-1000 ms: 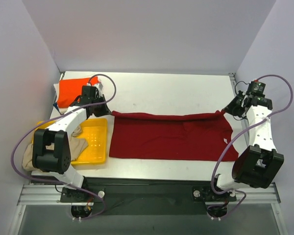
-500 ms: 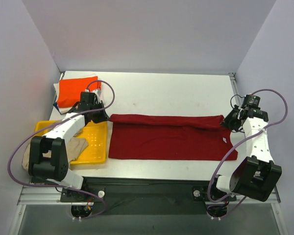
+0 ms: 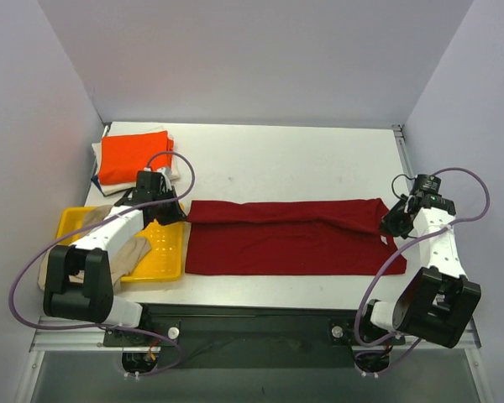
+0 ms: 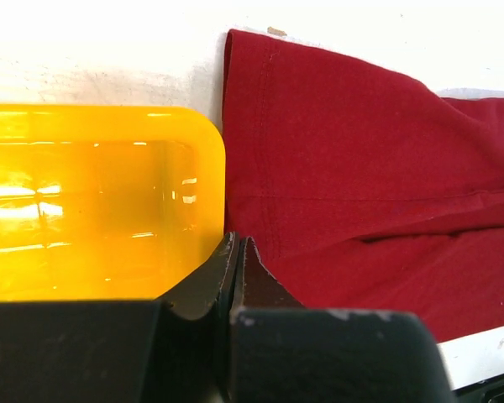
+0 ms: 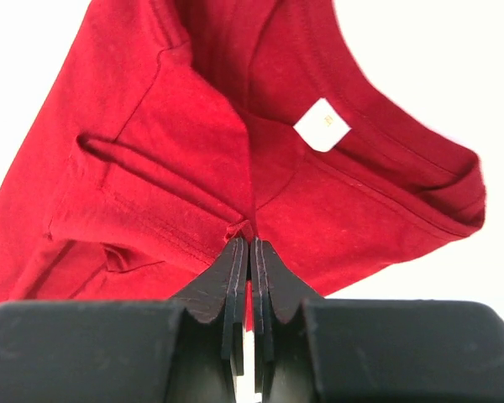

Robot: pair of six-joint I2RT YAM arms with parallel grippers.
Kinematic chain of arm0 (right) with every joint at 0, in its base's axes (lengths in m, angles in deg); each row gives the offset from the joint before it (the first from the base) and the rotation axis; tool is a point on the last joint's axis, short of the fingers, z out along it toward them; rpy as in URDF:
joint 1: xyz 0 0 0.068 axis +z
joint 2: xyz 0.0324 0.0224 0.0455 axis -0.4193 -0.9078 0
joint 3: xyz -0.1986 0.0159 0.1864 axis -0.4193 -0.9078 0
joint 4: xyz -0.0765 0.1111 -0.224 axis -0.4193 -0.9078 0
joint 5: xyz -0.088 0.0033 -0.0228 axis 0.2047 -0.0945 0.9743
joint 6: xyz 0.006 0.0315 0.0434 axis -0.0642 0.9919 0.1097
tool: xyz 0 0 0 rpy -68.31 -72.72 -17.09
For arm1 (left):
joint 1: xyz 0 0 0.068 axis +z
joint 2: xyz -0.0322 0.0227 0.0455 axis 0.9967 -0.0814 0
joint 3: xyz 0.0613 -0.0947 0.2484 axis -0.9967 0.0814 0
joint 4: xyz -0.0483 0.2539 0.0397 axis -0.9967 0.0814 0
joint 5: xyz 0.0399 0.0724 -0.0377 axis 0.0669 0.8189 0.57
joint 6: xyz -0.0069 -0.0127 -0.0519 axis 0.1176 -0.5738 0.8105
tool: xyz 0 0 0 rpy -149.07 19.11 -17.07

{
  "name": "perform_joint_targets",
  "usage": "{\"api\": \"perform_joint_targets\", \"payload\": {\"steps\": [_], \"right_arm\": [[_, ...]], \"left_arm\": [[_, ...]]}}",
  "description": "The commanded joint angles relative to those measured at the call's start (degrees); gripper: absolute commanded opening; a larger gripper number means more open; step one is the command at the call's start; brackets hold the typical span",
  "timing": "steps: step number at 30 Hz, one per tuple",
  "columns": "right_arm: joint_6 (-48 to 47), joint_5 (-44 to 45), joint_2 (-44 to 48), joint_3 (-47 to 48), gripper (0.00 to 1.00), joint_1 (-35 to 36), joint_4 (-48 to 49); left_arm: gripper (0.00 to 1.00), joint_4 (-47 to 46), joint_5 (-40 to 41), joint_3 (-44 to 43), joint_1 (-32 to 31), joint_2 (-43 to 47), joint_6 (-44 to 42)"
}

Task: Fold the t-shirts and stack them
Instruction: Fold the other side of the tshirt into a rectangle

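**Item: dark red t-shirt** (image 3: 290, 238). It lies flat at the middle of the table (image 3: 286, 159) with its long axis running left to right. The neckline is at the right end. The opposite end lies just beside the yellow tray (image 3: 164, 262).

**Label:** a small white tag (image 5: 322, 124) sits inside the collar. Its print is too faint to read.

**Left gripper** (image 4: 238, 245): the jaws are pressed together at the shirt's left edge, apparently on the cloth, though the pinch itself is hidden.

**Right gripper** (image 5: 250, 243): clamped on a tuck of red fabric just below the neckline.

**Change:** since a second ago both grippers have drawn toward the arm bases. The far edge has stayed about where it was, so the shirt still forms a band about as wide from far side to near side.

**Other stock:**
- An orange t-shirt (image 3: 133, 157) is folded at the far left, on top of white and blue cloth.
- A beige t-shirt (image 3: 128, 252) is heaped in the tray.
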Motion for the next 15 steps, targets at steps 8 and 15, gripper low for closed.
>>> {"api": "perform_joint_targets", "payload": {"steps": [8,15], "right_arm": [[0.83,3.78,4.57,-4.82,0.0,-1.17,-1.23],[1.27,3.17,4.04,-5.27,0.37,-0.82,-1.67]], "left_arm": [[0.11,0.2,2.02,2.63,0.27,0.43,0.61],[0.49,0.56,0.88,1.84,0.01,1.05,0.69]]}}
